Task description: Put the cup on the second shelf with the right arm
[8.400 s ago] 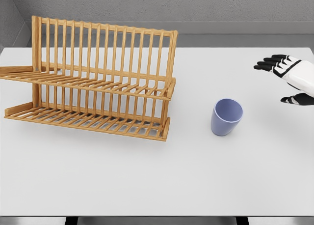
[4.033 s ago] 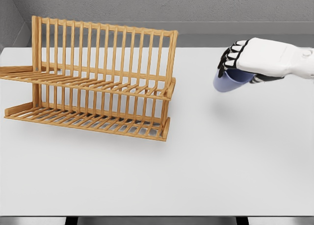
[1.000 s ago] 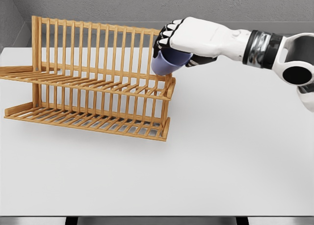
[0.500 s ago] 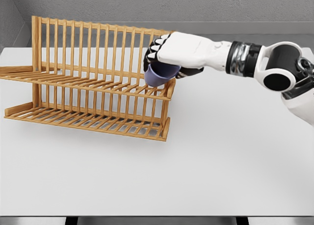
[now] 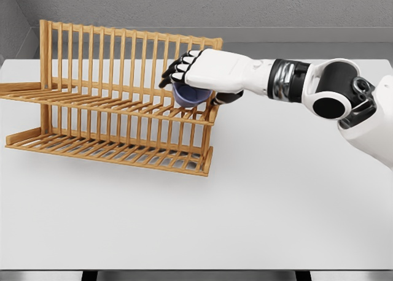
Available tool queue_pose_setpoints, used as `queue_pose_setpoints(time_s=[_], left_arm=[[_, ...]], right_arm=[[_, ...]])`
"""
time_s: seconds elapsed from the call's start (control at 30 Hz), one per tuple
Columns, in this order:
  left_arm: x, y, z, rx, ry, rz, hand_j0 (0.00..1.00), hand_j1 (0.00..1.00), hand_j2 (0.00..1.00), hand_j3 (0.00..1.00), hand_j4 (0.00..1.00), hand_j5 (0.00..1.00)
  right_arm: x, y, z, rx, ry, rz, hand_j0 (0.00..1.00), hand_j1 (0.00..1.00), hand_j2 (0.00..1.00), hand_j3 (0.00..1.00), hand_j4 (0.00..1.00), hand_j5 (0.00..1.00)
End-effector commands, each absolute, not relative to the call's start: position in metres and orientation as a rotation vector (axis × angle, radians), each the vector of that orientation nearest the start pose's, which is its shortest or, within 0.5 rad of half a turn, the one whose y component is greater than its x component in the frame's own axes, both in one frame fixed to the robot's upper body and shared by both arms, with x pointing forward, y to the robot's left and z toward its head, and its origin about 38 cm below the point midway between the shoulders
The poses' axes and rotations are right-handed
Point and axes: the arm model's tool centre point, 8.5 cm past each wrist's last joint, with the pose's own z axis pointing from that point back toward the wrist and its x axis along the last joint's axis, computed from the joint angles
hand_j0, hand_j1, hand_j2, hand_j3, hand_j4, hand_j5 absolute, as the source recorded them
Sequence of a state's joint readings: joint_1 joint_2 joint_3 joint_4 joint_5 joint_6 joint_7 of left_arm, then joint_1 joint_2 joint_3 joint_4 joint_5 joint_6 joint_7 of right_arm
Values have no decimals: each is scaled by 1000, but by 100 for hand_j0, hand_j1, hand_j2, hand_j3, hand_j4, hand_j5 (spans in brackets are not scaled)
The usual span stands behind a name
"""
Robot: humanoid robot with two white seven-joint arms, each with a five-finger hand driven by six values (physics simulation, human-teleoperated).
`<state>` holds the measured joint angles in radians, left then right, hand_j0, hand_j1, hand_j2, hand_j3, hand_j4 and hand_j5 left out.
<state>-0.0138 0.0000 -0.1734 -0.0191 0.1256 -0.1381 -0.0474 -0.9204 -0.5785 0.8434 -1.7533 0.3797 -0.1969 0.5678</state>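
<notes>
Rack back wall: wooden dish rack (image 5: 123, 103), tall upright slats block passage behind the upper shelf.
Upper shelf, right end: taken by right hand (image 5: 206, 72) gripping blue cup (image 5: 189, 96).
Upper shelf, left: slats bare.
Table (image 5: 276, 201): open front and right of rack.

Sim test bench – plain white table (image 5: 258, 219), grey wall (image 5: 245, 5).

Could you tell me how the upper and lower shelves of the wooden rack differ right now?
The upper shelf has the right hand over its right end, holding the blue cup low over the slats; the lower shelf carries nothing. The upper shelf sits higher and further back against the rack's tall back slats; the lower shelf sits forward, just above the table. Both are slatted light wood.
</notes>
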Motion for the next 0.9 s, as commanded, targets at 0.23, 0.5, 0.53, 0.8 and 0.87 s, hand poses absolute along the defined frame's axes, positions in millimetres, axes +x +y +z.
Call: queue_pose_setpoints(time_s=[0.23, 0.5, 0.53, 0.8, 0.87], left_arm=[[30, 266, -261, 34, -168, -59, 100, 100, 100, 100, 100, 100], [30, 266, -261, 34, -166, -59, 100, 100, 100, 100, 100, 100], [30, 266, -261, 34, -168, -59, 100, 100, 100, 100, 100, 100], [30, 266, -261, 34, -166, -59, 100, 100, 100, 100, 100, 100], [30, 266, -261, 34, -166, -59, 100, 100, 100, 100, 100, 100]], right_arm=[[424, -123, 321, 570, 2132, -2709, 100, 100, 100, 100, 100, 100], [430, -170, 341, 737, 2123, -2702, 100, 100, 100, 100, 100, 100], [431, -184, 349, 788, 2134, -2687, 100, 100, 100, 100, 100, 100], [429, -293, 338, 1055, 2437, -2663, 100, 100, 100, 100, 100, 100], [427, -294, 329, 1033, 2499, -2641, 100, 100, 100, 100, 100, 100]])
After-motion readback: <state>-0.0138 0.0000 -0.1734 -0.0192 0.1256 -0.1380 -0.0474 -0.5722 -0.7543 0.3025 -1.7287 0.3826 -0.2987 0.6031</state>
